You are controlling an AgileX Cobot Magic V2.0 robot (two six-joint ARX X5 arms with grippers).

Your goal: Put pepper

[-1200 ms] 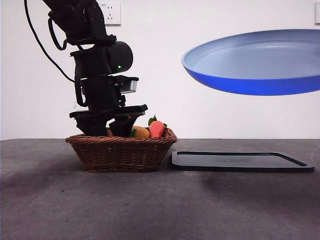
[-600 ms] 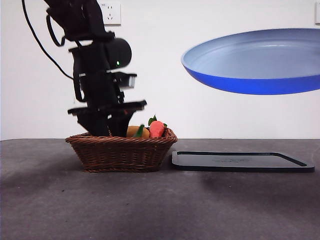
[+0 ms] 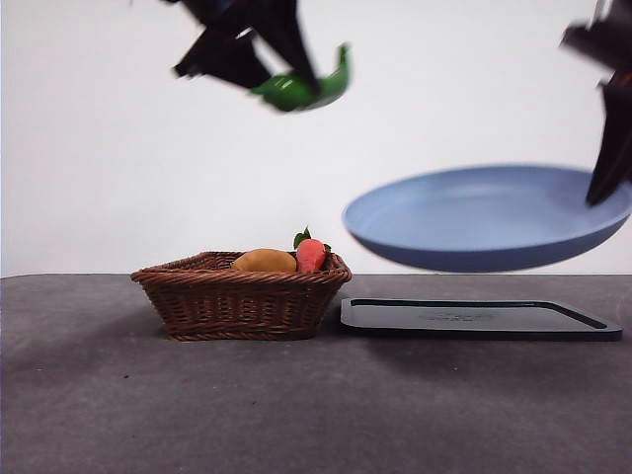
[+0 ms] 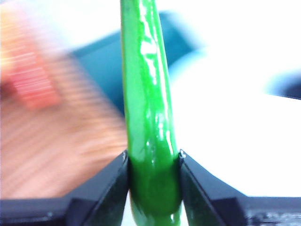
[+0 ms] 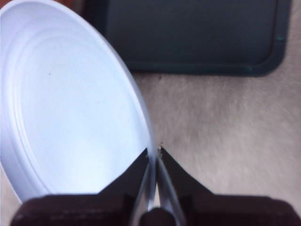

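Observation:
My left gripper is shut on the glossy green pepper and holds it high in the air, above and right of the basket. The left wrist view shows the pepper pinched between my left gripper. My right gripper is shut on the rim of the blue plate, holding it in the air above the dark tray. The right wrist view shows the plate gripped at its edge by my right gripper.
A wicker basket stands on the grey table at left of centre, holding a rounded orange-yellow fruit and a red-orange carrot-like piece with green leaves. The tray lies flat to its right.
My left gripper has risen out of the basket with the pepper, up and to the right. The plate has come down lower and tilted flatter, still above the tray.

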